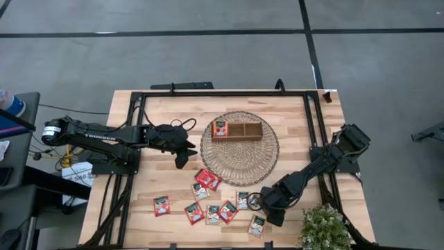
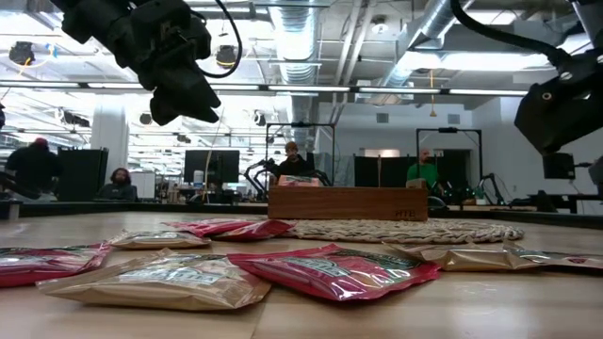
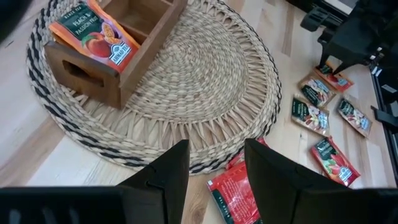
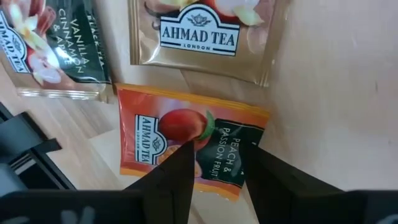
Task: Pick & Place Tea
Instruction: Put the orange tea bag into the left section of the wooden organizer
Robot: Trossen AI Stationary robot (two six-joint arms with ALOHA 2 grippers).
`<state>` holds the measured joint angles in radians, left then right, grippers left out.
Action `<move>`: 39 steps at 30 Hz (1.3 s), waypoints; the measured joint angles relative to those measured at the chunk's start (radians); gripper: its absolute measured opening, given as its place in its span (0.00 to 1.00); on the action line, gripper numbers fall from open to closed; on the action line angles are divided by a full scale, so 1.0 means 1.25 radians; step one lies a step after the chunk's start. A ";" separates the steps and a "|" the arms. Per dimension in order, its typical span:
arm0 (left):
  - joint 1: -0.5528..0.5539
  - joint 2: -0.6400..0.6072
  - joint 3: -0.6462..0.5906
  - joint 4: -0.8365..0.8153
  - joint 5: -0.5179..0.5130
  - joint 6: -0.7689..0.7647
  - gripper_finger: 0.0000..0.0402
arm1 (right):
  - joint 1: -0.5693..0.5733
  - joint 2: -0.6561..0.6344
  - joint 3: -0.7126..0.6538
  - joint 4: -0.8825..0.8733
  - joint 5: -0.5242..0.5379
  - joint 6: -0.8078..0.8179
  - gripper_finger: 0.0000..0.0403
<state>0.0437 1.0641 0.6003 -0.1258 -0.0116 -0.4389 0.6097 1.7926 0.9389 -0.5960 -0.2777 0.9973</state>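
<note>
my right end effector [image 4: 214,165] hangs low over the loose tea sachets [image 1: 208,201] at about 5 o'clock on the worktop [image 1: 166,114], fingers parted with a gap between them and nothing in them, straddling a red-orange peach and passion fruit sachet [image 4: 186,146] that lies flat directly beneath. i judge this posture to be the line-up for a pinch on that sachet; whether the fingertips touch it yet, i cannot tell. a pale sachet [image 4: 205,37] and a vanilla cinnamon sachet [image 4: 53,46] lie just beside it, the red one lying clear of the pale one's edge, though a clean lift still calls for care to avoid dragging a neighbour. my left end effector [image 3: 214,171] waits at about 9 o'clock, raised above the rim of the round wicker mat [image 1: 239,163], fingers apart and empty, with a red sachet [image 3: 233,190] on the boards below it. the wooden tray [image 1: 239,130] sits on the mat near the worktop's middle, toward 12 o'clock; one red-orange sachet [image 1: 220,128] already stands in its end compartment nearest my left arm, the other compartments showing bare. most of the tea lies scattered along the 6 o'clock edge, so the task appears barely begun. a potted plant [image 1: 322,226] stands just beside my right arm, a snag risk on the swing up.
</note>
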 joint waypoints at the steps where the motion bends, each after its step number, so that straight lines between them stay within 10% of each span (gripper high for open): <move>1: 0.000 0.000 0.000 0.000 0.000 0.000 0.37 | -0.002 0.002 0.002 -0.006 0.003 0.000 0.32; 16: 0.000 0.000 0.000 0.000 0.000 0.000 0.37 | -0.045 -0.003 0.000 -0.180 0.107 0.012 0.31; 25: 0.000 0.000 0.000 0.000 0.000 0.000 0.37 | -0.064 -0.001 0.000 -0.207 0.156 0.013 0.03; 39: 0.000 0.000 0.000 0.018 0.000 0.000 0.37 | -0.066 0.007 0.177 -0.528 0.330 -0.024 0.00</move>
<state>0.0436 1.0641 0.6003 -0.1032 -0.0117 -0.4390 0.5274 1.8013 1.1600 -1.2559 0.1349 0.9678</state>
